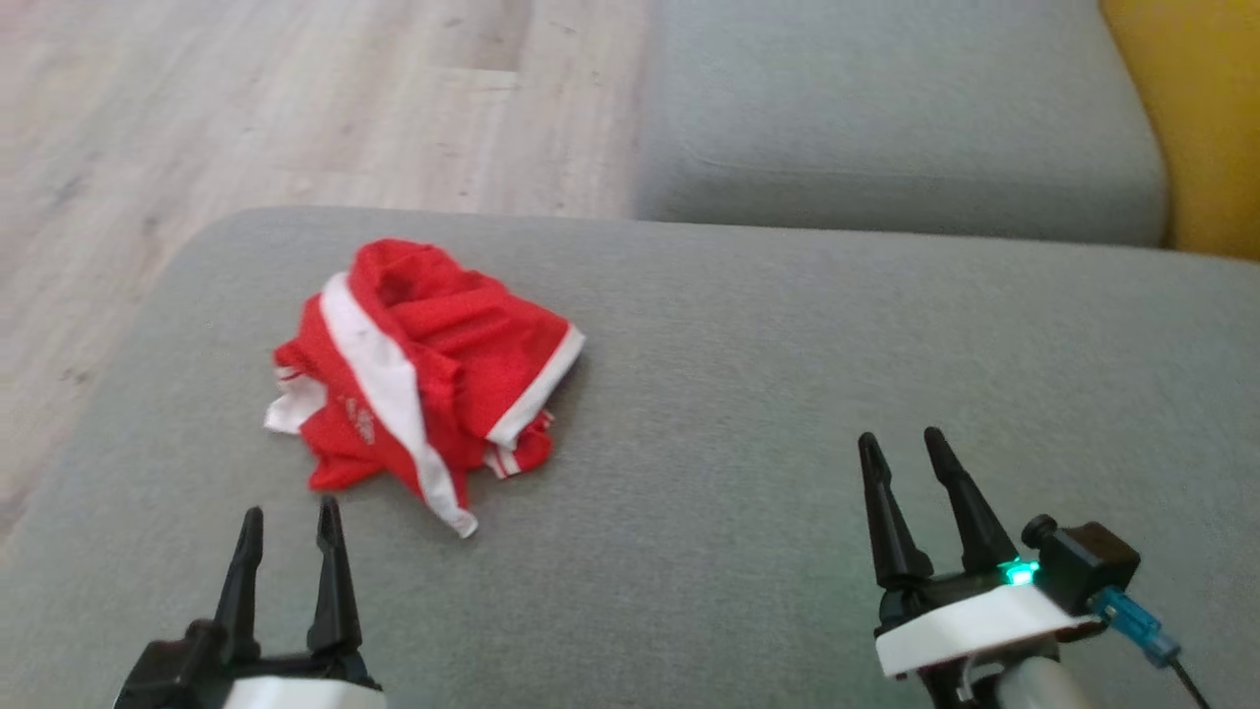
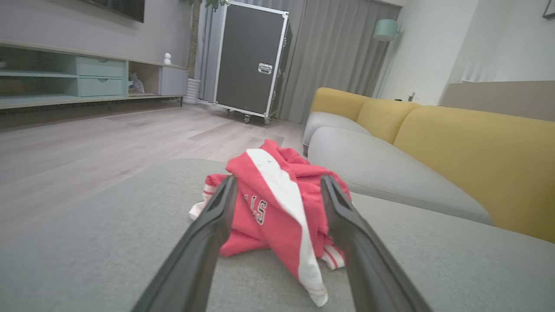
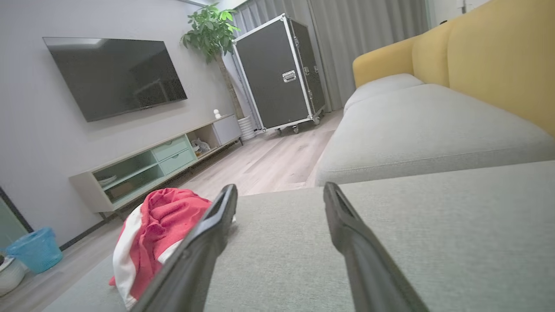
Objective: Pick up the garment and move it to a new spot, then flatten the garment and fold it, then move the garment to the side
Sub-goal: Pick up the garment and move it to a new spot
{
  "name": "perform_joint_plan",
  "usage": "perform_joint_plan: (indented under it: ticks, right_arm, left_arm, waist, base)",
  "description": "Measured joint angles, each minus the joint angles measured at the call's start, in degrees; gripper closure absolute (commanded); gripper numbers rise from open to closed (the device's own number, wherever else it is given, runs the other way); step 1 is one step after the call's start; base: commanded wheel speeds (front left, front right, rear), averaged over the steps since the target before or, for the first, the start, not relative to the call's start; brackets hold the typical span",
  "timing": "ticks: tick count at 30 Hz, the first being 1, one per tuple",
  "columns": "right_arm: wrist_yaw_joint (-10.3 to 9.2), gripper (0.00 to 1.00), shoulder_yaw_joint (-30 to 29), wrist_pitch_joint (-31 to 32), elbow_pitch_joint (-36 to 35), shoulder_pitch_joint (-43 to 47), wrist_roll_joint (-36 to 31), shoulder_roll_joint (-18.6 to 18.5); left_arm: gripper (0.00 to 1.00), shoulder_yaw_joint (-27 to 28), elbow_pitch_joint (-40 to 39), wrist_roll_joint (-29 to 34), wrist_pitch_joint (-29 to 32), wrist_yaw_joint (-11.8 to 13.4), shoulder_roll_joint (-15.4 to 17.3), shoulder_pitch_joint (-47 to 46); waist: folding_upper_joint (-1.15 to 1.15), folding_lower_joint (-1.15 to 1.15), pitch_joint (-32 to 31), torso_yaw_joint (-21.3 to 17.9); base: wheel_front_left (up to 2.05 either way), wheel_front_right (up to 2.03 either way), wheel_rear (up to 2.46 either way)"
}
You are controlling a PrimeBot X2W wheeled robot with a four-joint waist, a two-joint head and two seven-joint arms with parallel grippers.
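Currently garment (image 1: 418, 379) lies crumpled on cushion (image 1: 787, 394), just ahead of left gripper (image 1: 291, 506). Well apart from garment sits right gripper (image 1: 898, 435); both jaws wide, empty.

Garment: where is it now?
In the head view, the garment lies crumpled on the left of the grey cushion, just ahead of the left gripper.

The garment (image 2: 277, 203) bears partly hidden lettering (image 2: 259, 212) ending "LS".

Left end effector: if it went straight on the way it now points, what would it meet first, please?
Most likely the crumpled red and white garment, which lies on the grey cushion just ahead of the open left end effector; its height above the cushion is unclear.
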Motion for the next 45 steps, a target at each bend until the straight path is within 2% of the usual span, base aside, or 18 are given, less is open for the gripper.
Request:
perform_joint_plan:
  ticks: [9, 15, 19, 22, 27, 31, 36, 39, 41, 45]
  right_arm:
    - [0.00, 0.00, 1.90, 0.00, 0.12, 0.60, 1.63, -0.02]
    - [0.00, 0.00, 3.12, 0.00, 0.10, 1.21, 1.94, -0.02]
    - [0.00, 0.00, 3.21, 0.00, 0.09, 1.20, 1.94, -0.02]
    - [0.00, 0.00, 2.66, 0.00, 0.08, 1.12, 1.93, -0.02]
    - [0.00, 0.00, 1.47, 0.00, 0.07, 0.52, 1.93, -0.03]
    - [0.00, 0.00, 1.03, 0.00, -0.32, -2.18, 1.74, -0.08]
    - [0.00, 0.00, 0.79, 0.00, -1.01, -5.12, 1.16, -0.13]
    - [0.00, 0.00, 0.45, -0.13, -1.37, -5.91, 1.14, -0.16]
    - [0.00, 0.00, -0.15, -0.13, -1.59, -6.41, 0.92, -0.21]
    - [0.00, 0.00, -0.44, -0.13, -1.70, -6.45, 0.92, -0.22]
  left_arm:
    - [0.00, 0.52, -0.21, 0.08, 0.00, 0.00, 0.22, 1.42]
    - [0.00, 1.13, -0.43, 0.07, 0.00, 0.00, 0.91, 2.22]
    - [0.00, -0.15, -0.34, 0.07, 0.00, 0.00, 2.80, 1.80]
    - [0.00, -4.76, 2.37, -0.34, 0.10, 0.00, 6.28, -1.48]
    - [0.00, -14.59, 6.53, -4.01, 7.68, 0.00, 14.11, -14.66]
    - [0.00, -22.52, 10.28, -7.36, 15.27, -0.01, 19.16, -26.59]
    - [0.00, -25.73, 18.98, -13.60, 24.38, -0.01, 22.45, -35.30]
    - [0.00, -25.66, 23.47, -18.59, 28.08, -0.01, 22.95, -38.12]
    - [0.00, -25.97, 26.73, -22.25, 30.09, -0.01, 23.25, -40.18]
    - [0.00, -26.28, 28.56, -26.53, 30.09, -0.01, 23.56, -41.59]
  waist:
    - [0.00, 0.00, -1.62, 5.40]
    - [0.00, 0.00, -1.53, 6.32]
    - [0.00, 0.00, -0.56, 5.55]
    - [0.00, 0.00, 0.80, 4.94]
    - [0.00, 0.01, 4.02, 3.70]
    - [0.00, 0.02, 7.19, 2.44]
    - [0.00, 0.03, 10.73, 0.16]
    - [0.00, 0.02, 12.53, -1.53]
    - [0.00, 0.02, 14.11, -3.21]
    - [0.00, 0.02, 15.50, -4.94]
  base:
    - [0.00, 0.00, 0.00]
    - [0.00, 0.00, 0.00]
    - [0.00, 0.00, 0.00]
    - [0.00, 0.00, 0.00]
    - [0.00, 0.00, 0.00]
    - [0.00, 0.00, 0.00]
    - [0.00, 0.00, 0.00]
    - [0.00, 0.00, 0.00]
    - [0.00, 0.00, 0.00]
    - [0.00, 0.00, 0.00]
